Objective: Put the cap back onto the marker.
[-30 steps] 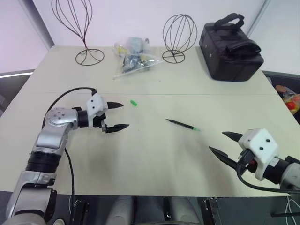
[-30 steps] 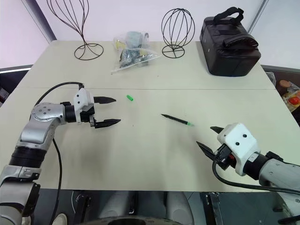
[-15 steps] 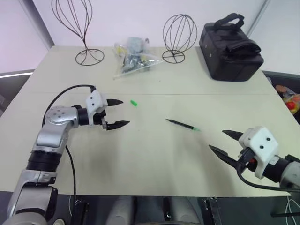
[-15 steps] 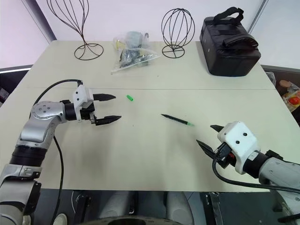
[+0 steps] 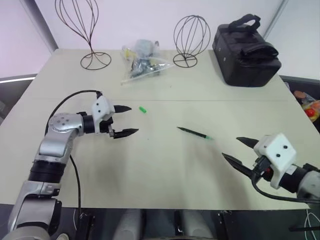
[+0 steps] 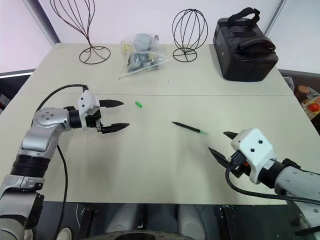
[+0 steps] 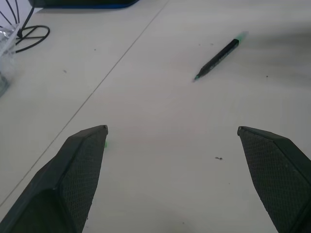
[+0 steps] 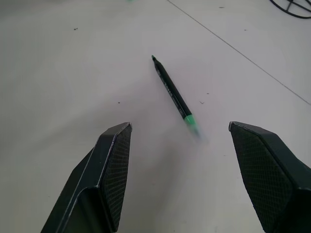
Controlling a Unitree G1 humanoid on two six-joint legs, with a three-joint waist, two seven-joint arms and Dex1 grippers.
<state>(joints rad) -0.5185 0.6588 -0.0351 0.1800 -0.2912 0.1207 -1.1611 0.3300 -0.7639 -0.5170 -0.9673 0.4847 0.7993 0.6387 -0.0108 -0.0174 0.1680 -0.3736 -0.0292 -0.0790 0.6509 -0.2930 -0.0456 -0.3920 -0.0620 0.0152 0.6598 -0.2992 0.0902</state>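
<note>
The cap (image 5: 142, 109), a tiny bright green cylinder, lies on the table just right of my left gripper (image 5: 126, 120), which is open and empty. In the left wrist view only a green sliver of the cap (image 7: 105, 143) peeks past one finger. The marker (image 5: 195, 133), a thin black stick with a pale green end, lies flat mid-table; the right wrist view shows the marker (image 8: 171, 91) ahead of the fingers. My right gripper (image 5: 236, 150) hovers open and empty near the front right, short of the marker.
A clear bag of small items (image 5: 141, 60) and two wire stands (image 5: 82, 20) (image 5: 191, 34) sit along the far edge. A black bag (image 5: 245, 49) stands at the far right. The beige table (image 5: 165, 165) has a seam across its middle.
The left gripper edged slightly up and away from me early in the second, then held still. The right gripper stayed put, and the cap and marker did not move.
</note>
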